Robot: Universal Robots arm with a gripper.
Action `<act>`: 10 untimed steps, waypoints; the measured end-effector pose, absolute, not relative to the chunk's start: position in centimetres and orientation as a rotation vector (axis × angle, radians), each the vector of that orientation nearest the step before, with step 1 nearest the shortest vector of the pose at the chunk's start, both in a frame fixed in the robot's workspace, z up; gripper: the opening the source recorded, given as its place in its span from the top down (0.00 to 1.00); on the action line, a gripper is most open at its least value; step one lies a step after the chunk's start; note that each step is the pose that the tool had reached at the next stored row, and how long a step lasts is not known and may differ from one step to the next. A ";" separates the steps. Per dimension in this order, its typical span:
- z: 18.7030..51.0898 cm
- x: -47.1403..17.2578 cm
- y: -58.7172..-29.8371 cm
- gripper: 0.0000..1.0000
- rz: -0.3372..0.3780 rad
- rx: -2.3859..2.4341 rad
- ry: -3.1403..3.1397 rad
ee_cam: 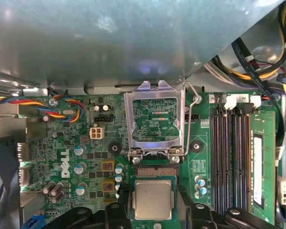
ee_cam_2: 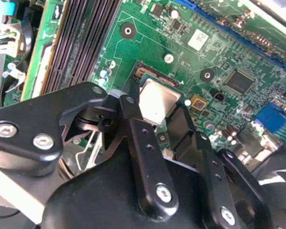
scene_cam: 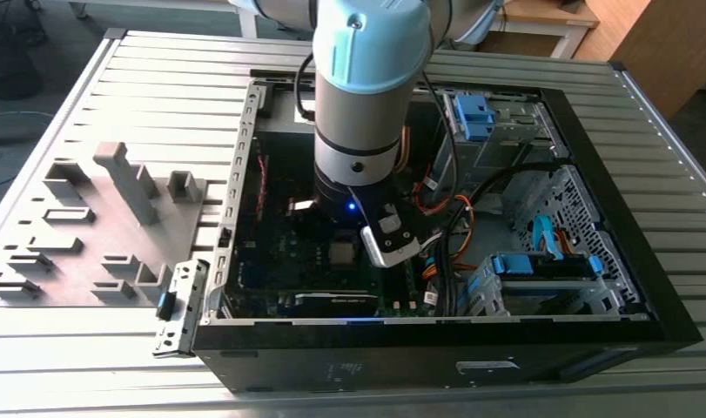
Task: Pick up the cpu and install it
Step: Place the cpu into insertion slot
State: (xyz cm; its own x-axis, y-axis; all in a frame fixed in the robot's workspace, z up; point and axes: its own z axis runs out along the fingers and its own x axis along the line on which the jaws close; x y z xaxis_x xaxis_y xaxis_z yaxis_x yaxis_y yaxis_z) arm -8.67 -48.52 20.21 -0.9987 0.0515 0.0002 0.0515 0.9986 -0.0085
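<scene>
Exterior view, arm (scene_cam: 359, 104): enters the open computer case (scene_cam: 631, 261) from 12 o'clock. Its wrist is low over the motherboard (scene_cam: 277, 252), at about 9 o'clock of the opening's centre.
Exterior view, surroundings: the case lies on a slatted table (scene_cam: 85, 374), and a grey fixture tray (scene_cam: 109, 226) sits at 9 o'clock of the case.
First wrist view, gripper (ee_cam: 152, 198): its black fingers (ee_cam: 115, 212) are drawn in against two opposite edges of the cpu (ee_cam: 153, 199), and I judge it to be gripping the chip.
First wrist view, cpu position: directly between the fingertips and over the socket (ee_cam: 155, 172). A strip of gold contacts shows past one edge, so it looks not yet seated.
First wrist view, bearings: with the raised load plate (ee_cam: 155, 124) as 12 o'clock from the cpu, the memory slots (ee_cam: 233, 162) lie near 2 o'clock. The fingers close along the 3-to-9 line.
First wrist view, cpu axis: near square with no clear long side, and its edges run parallel to the socket's.
Second wrist view, gripper (ee_cam_2: 153, 109): fingers (ee_cam_2: 133, 138) flank the cpu (ee_cam_2: 157, 101), touching its sides.
Second wrist view, cpu look: a flat chip with a silver-grey metal lid, rounded corners and a thin green rim. It is level with the board.
</scene>
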 end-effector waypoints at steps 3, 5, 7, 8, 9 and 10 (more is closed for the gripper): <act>20.1 -8.6 -48.5 0.53 0.021 -0.081 -3.140; 20.0 -8.4 -48.5 0.53 0.021 -0.081 -3.140; 20.0 -8.1 -48.5 0.53 0.021 -0.081 -3.140; 20.0 -8.1 -48.5 0.53 0.021 -0.081 -3.140; 20.0 -8.1 -48.5 0.53 0.021 -0.081 -3.140; 20.0 -8.1 -48.5 0.53 0.017 -0.080 -3.140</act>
State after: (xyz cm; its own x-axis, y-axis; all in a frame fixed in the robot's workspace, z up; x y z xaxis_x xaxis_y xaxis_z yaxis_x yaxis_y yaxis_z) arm -8.11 -48.53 19.98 -0.9987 0.0507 0.0001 0.0507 0.9987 -0.0111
